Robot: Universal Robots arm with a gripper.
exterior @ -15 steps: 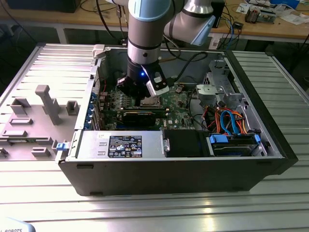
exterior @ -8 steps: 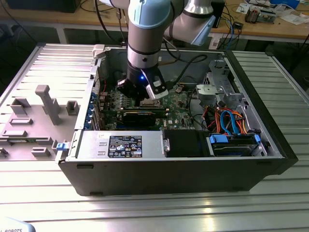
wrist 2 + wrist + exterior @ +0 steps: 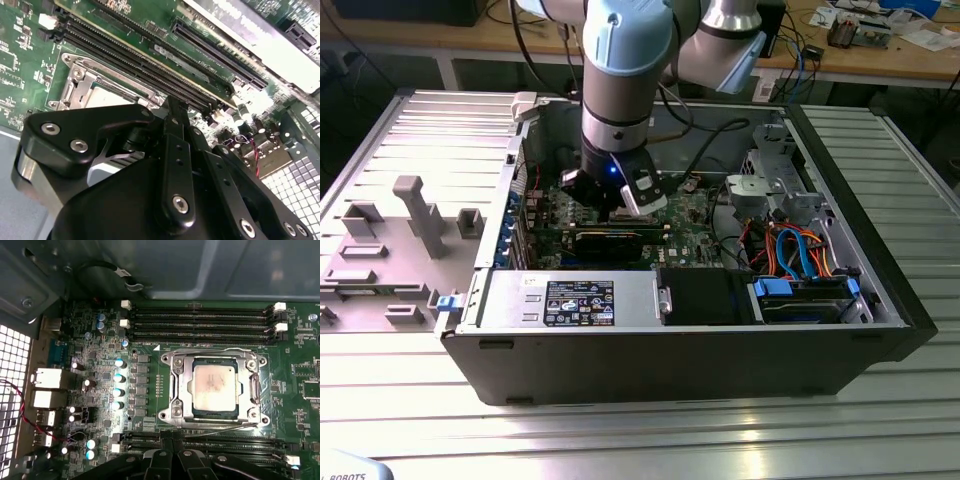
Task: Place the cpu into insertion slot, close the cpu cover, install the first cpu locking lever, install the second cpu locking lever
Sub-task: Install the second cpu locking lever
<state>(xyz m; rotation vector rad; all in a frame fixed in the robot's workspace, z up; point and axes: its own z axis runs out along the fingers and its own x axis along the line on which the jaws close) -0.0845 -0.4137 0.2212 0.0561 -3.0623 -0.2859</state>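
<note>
Cpu [image 3: 214, 386] seated in insertion slot [image 3: 176, 371], cpu cover [image 3: 186, 390] down; gripper [image 3: 172, 452] closed and empty; no legible writing

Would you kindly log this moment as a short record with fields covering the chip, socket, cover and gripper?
cpu: seated flat in the insertion slot, pale metal top showing
cpu cover: lying down over the socket, framing the chip
levers: thin wire rods run along the socket's edges; latched or not, cannot tell
gripper: low over the green motherboard inside the open computer case, holding nothing visible
memory slots: long, black, beside the socket
</note>
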